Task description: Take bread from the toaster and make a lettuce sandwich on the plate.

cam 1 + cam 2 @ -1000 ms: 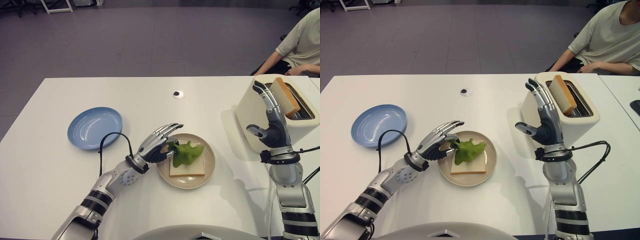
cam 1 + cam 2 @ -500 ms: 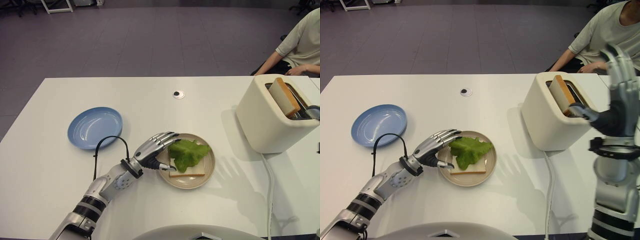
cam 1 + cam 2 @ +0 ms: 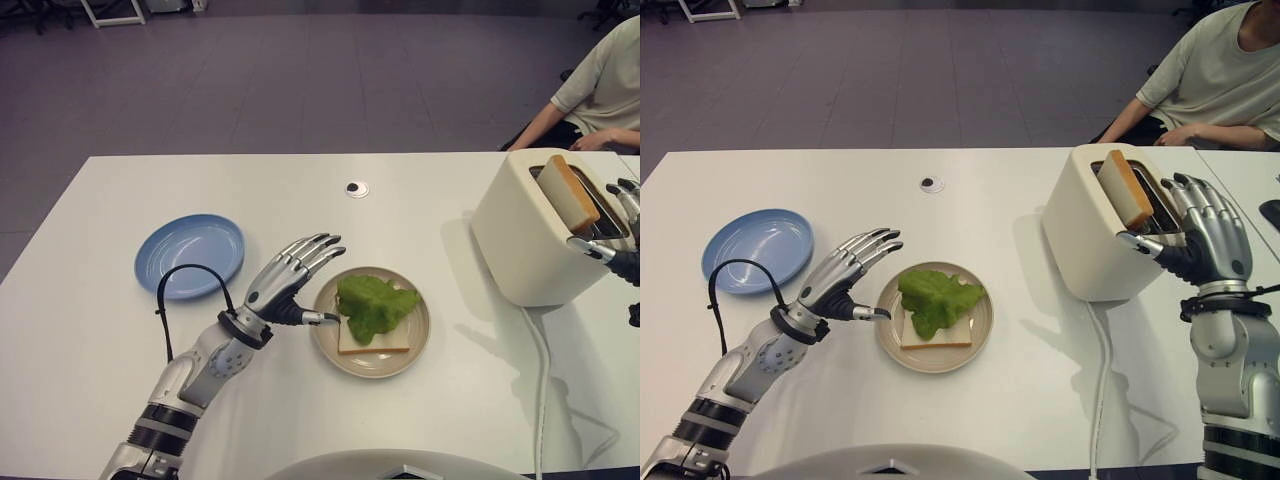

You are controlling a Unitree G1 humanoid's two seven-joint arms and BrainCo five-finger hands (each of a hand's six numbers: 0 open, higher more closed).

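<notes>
Left hand (image 3: 835,285) empty and splayed, just left of plate (image 3: 983,335) near front edge of surface (image 3: 990,205). Lettuce (image 3: 938,298) lies on bread (image 3: 940,338) there. Right hand (image 3: 1205,240) empty, uncurled, beside toaster (image 3: 1090,250) by right edge; slice (image 3: 1127,190) stands in it.

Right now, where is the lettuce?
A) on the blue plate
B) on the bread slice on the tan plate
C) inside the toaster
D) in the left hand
B: the lettuce lies on the bread slice on the tan plate; the left hand beside it is open.
</notes>
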